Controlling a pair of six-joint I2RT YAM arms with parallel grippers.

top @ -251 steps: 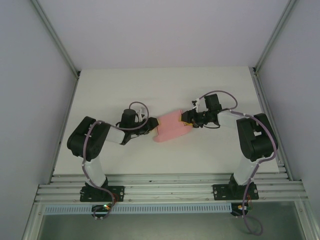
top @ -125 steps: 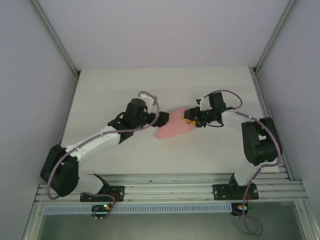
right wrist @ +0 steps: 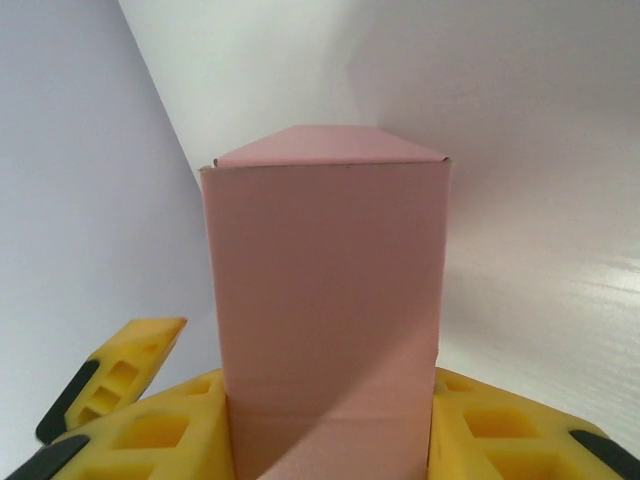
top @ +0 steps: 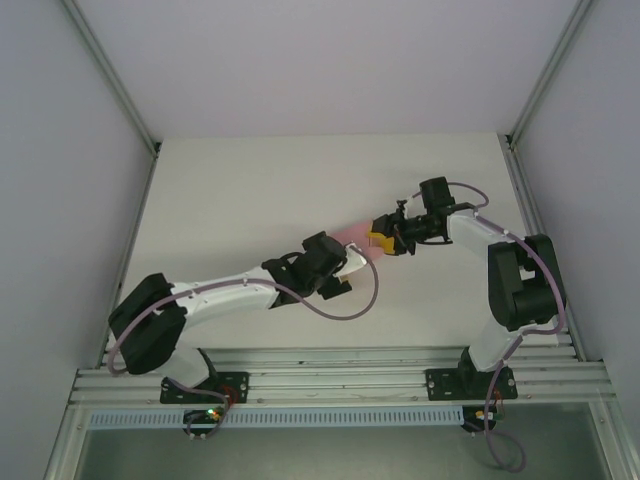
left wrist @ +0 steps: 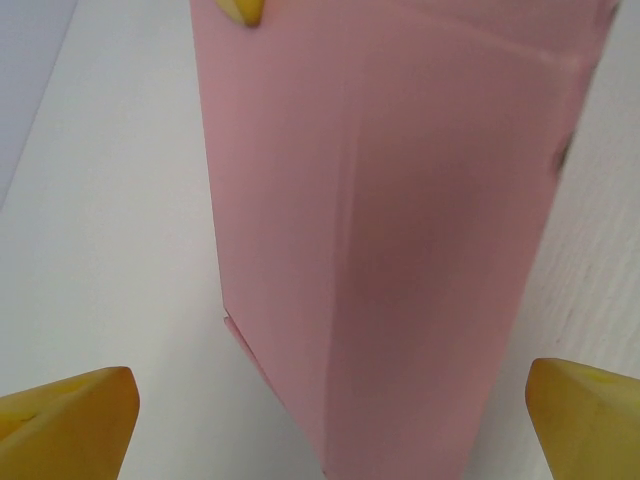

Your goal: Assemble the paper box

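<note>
The paper box (top: 354, 239) is a pale pink folded card sleeve held out over the white table. My right gripper (top: 379, 241) is shut on its right end. In the right wrist view the paper box (right wrist: 325, 290) stands straight out from between the yellow fingers (right wrist: 150, 435), which press on both of its sides. My left gripper (top: 338, 268) sits at the box's near left end. In the left wrist view the paper box (left wrist: 390, 230) lies between the wide-apart yellow fingertips (left wrist: 70, 415), and neither tip touches it. The left gripper (left wrist: 330, 425) is open.
The white table (top: 250, 180) has bare room to the left and behind the box. Grey side walls and frame posts (top: 120, 90) close in both sides. An aluminium rail (top: 340, 365) carrying both arm bases runs along the near edge.
My left arm let go of the box's left end, opened wide and swung right and nearer, over the box. My right gripper moved slightly right, keeping its grip on the box.
</note>
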